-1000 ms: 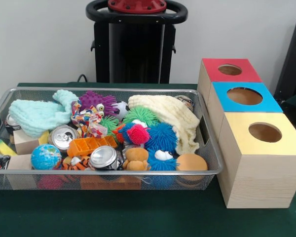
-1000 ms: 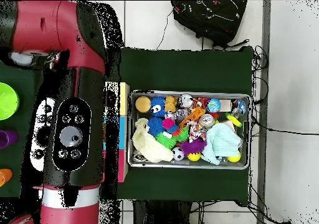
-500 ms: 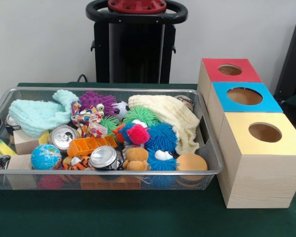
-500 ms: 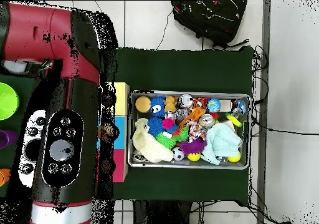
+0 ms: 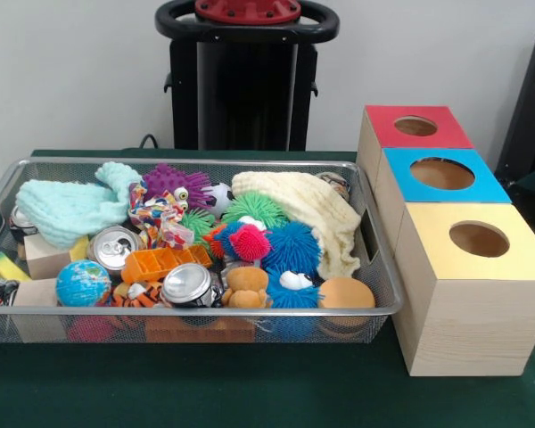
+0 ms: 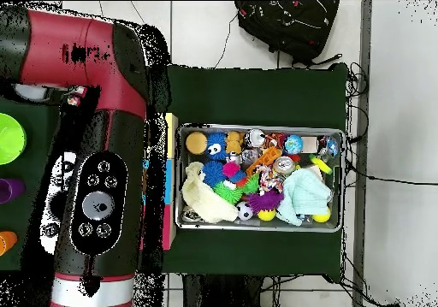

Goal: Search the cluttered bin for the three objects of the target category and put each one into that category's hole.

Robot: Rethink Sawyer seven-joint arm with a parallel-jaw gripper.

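A wire bin on the green table is piled with toys. It holds two drink cans, a blue spiky ball, a green one, a pink one, a mint cloth, a cream cloth, a globe ball and wooden blocks. To its right stand three wooden boxes with round holes, topped red, blue and yellow. The front view does not show the gripper. In the overhead view the red and black arm lies beside the bin and covers most of the boxes.
A black bag lies on the floor beyond the table. A green cup sits at the overhead view's left edge. Cables run along the floor to the right of the bin. A dark chair stands behind the boxes.
In the overhead view the arm's big link has swung slightly, first left and then back right. The bin's contents and the boxes have not moved.
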